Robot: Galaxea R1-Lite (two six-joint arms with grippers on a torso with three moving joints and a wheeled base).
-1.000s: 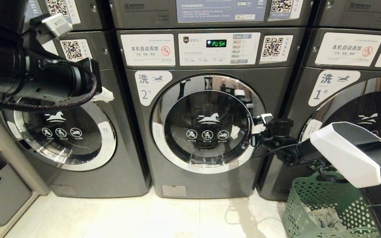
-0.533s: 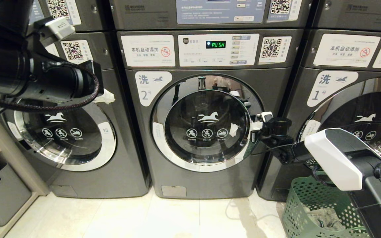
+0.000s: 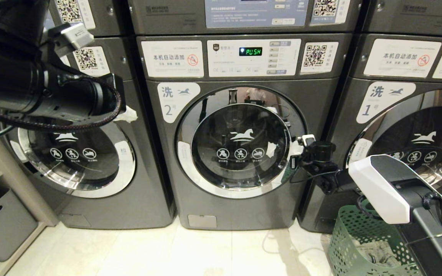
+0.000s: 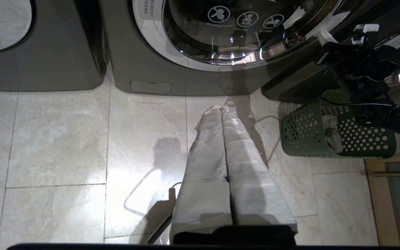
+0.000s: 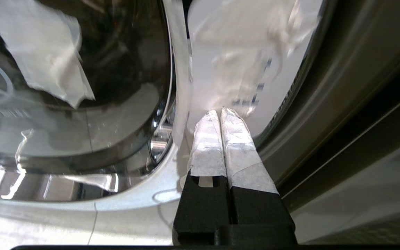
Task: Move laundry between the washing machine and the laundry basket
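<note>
My right arm reaches forward; its hand (image 5: pixel 221 114), clenched and empty, presses at the right rim of the washer (image 3: pixel 240 142) door.

The washing machine (image 3: pixel 240 153) has a matt dark grey metal-look casing. Its round door combines a glossy chrome rim with smooth, reflective dark glass; white paper-like tape scraps adhere to the glass beside the rim. The laundry basket (image 3: pixel 363 245), to the right of the washing machine, is matt green perforated plastic holding soft greyish cloth laundry (image 4: pixel 331 133). The floor (image 3: pixel 167 253) in front is smooth, polished stone-look tile. The end effector fingers (image 5: pixel 221 146) are wrapped in rough pale tape over black plastic.
</note>
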